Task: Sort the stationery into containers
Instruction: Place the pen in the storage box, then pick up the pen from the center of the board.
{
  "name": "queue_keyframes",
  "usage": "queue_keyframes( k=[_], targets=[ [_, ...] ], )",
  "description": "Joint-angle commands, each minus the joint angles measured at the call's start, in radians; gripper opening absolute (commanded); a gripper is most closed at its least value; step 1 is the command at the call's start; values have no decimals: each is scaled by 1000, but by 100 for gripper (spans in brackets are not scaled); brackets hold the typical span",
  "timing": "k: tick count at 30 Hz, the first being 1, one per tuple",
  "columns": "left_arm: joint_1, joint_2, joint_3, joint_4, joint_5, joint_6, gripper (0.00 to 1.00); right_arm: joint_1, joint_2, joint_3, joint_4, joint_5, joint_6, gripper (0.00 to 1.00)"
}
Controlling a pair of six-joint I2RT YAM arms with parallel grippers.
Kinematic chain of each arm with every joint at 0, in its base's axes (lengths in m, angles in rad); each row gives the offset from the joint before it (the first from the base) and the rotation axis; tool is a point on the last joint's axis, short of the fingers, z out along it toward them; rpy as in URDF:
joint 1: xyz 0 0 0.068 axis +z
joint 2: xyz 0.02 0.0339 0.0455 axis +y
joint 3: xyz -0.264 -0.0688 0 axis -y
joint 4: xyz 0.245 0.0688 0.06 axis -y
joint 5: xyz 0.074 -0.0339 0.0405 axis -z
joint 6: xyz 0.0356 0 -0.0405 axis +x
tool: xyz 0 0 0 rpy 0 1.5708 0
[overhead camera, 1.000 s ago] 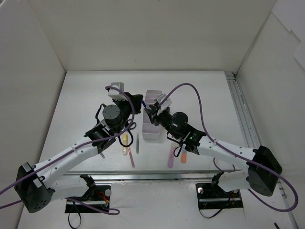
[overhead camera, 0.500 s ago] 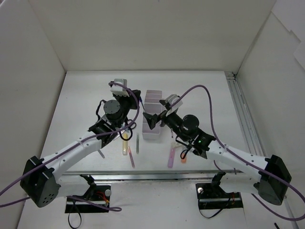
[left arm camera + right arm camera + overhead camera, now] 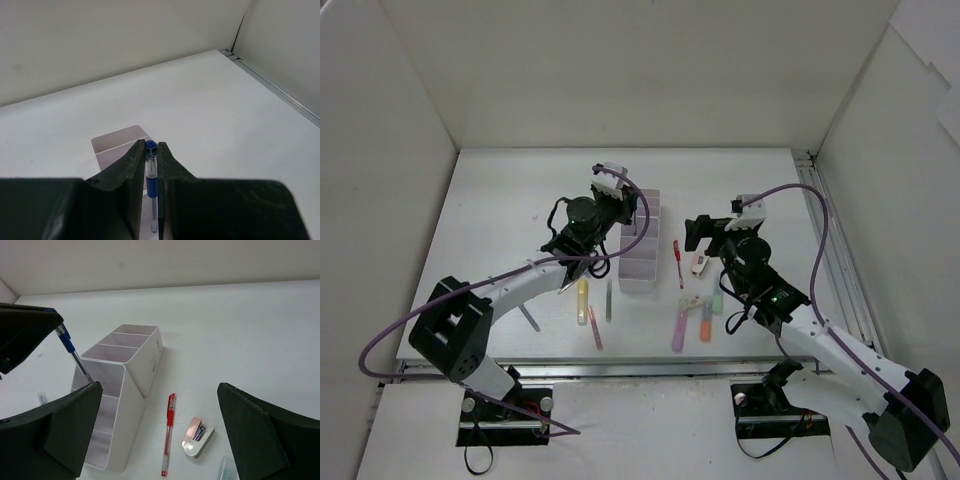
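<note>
Left end effector (image 3: 151, 146) swung blue pen (image 3: 151, 175) over the tray (image 3: 150, 359).

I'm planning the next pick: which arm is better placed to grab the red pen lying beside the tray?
Right. Its open, empty right gripper hovers close to the red pen, on its side of the tray. The left gripper is shut on a blue pen over the tray.

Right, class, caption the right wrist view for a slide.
Left claw holds a blue pen cap-up at the white organiser; red pen lies beside.

White table (image 3: 500, 200) bearing organiser tray (image 3: 638, 284), red pen (image 3: 678, 263), perhaps a stapler (image 3: 700, 264), scattered highlighters (image 3: 678, 328).
</note>
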Motion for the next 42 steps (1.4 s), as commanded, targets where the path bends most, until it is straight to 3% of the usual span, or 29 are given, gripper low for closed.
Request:
queue_keyframes(
  k=[1, 6, 7, 8, 9, 10, 11, 18, 21, 27, 30, 35, 37, 42],
  targets=[
    [9, 24, 66, 180, 51, 32, 0, -21, -18, 15, 19, -7, 31, 98],
    [27, 67, 36, 238, 63, -6, 0, -43, -19, 15, -13, -21, 23, 98],
    [27, 67, 25, 240, 71, -26, 7, -47, -21, 15, -16, -21, 23, 98],
    [27, 54, 2, 248, 78, -31, 26, -49, -21, 15, -20, -24, 21, 98],
    [27, 43, -10, 251, 86, -34, 32, -50, -27, 15, -23, -28, 17, 98],
    [27, 25, -35, 255, 104, -41, 50, -49, -29, 15, -23, -31, 14, 98],
    [27, 9, -44, 252, 112, -43, 61, -50, -35, 15, -24, -38, 11, 98],
    [27, -153, -78, 73, 105, -58, 99, -51, -45, 23, -49, -71, -12, 98],
    [27, -254, -62, -147, 33, -89, 100, -54, -38, 32, -81, -65, -20, 98],
    [87, -474, -180, -376, -90, -193, 99, -73, 85, 108, -199, -27, 17, 98],
    [107, -584, -246, -477, -137, -232, 99, -104, 220, 203, -292, -41, 44, 98],
    [147, -710, -308, -651, -242, -285, 99, -185, 465, 363, -392, -136, 93, 96],
    [159, -756, -335, -668, -265, -304, 99, -217, 548, 407, -392, -241, 101, 95],
    [190, -822, -383, -768, -280, -360, 100, -262, 727, 501, -398, -413, 64, 87]
  ],
)
